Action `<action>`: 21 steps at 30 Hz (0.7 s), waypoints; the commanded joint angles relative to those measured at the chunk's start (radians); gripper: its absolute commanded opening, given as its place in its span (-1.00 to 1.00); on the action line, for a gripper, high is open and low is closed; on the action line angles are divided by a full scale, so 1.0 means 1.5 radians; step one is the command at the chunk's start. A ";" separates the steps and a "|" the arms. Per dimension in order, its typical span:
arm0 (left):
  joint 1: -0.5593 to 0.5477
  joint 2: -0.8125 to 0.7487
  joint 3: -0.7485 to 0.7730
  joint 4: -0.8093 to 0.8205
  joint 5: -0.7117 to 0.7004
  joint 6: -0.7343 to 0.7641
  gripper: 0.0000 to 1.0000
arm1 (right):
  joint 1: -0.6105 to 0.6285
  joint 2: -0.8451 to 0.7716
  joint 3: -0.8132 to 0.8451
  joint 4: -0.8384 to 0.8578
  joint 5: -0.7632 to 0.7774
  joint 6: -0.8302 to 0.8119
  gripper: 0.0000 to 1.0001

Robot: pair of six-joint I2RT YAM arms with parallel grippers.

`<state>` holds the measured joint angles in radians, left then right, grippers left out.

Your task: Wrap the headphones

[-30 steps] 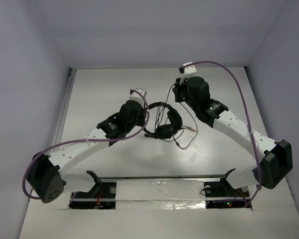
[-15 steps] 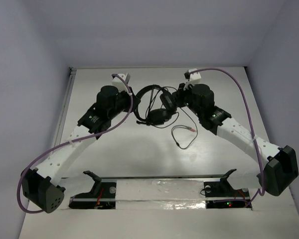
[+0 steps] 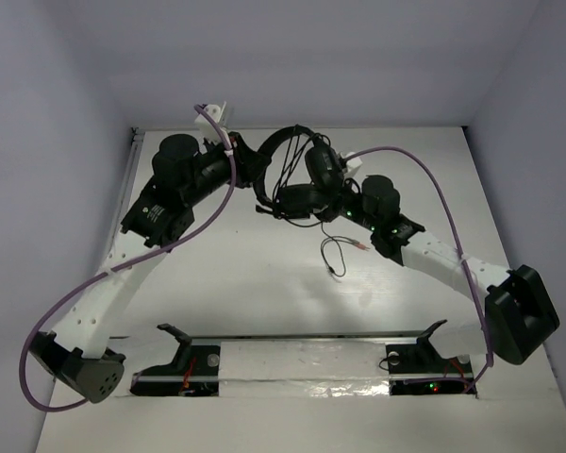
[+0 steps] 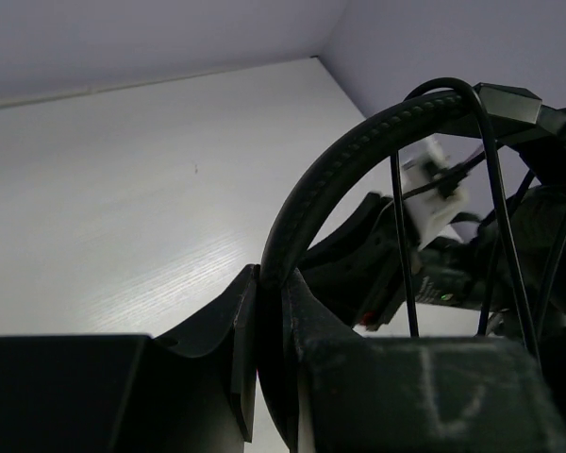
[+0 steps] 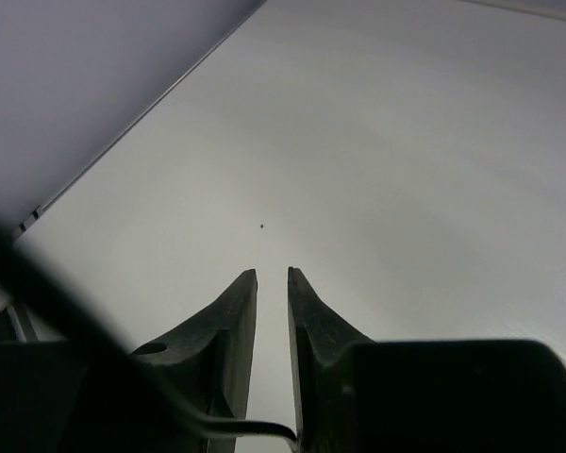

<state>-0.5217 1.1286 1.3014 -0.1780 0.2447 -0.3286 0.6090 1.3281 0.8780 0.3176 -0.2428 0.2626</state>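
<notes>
The black headphones [image 3: 307,170] hang in the air over the far middle of the table. My left gripper [image 3: 254,171] is shut on the curved headband [image 4: 358,151], seen pinched between the jaws [image 4: 269,276] in the left wrist view. The two earcups [image 3: 323,166] hang to the right of it. The thin black cable [image 3: 342,253] drops to a loose loop on the table, with a reddish plug end [image 3: 363,247]. My right gripper [image 3: 326,204] sits just under the earcups; its jaws [image 5: 272,276] are nearly closed, with the cable [image 5: 255,431] loose at their base.
Thick purple robot cables [image 3: 434,179] arc over both arms. A metal rail [image 3: 123,203] runs along the table's left edge. The arm mounting bar [image 3: 302,338] lies across the near edge. Walls close in the back and both sides.
My left gripper has carried the headphones up. My right gripper has swung left and nearer, ending under the earcups. The cable loop on the table has shrunk.
</notes>
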 commanded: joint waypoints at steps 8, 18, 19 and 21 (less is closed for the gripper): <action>0.017 0.033 0.170 -0.003 0.021 -0.031 -1.00 | -0.004 0.056 -0.060 0.199 -0.099 0.056 -0.41; 0.070 0.097 0.277 -0.017 0.024 -0.038 -1.00 | -0.004 0.098 -0.128 0.282 -0.077 0.115 -0.33; 0.076 0.104 0.286 -0.019 0.025 -0.039 -1.00 | -0.004 0.102 -0.137 0.290 -0.080 0.123 -0.33; 0.096 0.121 0.312 -0.025 0.032 -0.041 -1.00 | -0.004 0.110 -0.143 0.306 -0.082 0.131 -0.33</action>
<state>-0.4088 1.3006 1.6825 -0.2707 0.2741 -0.3504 0.6086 1.4830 0.6746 0.6605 -0.3725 0.4259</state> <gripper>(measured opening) 0.076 0.337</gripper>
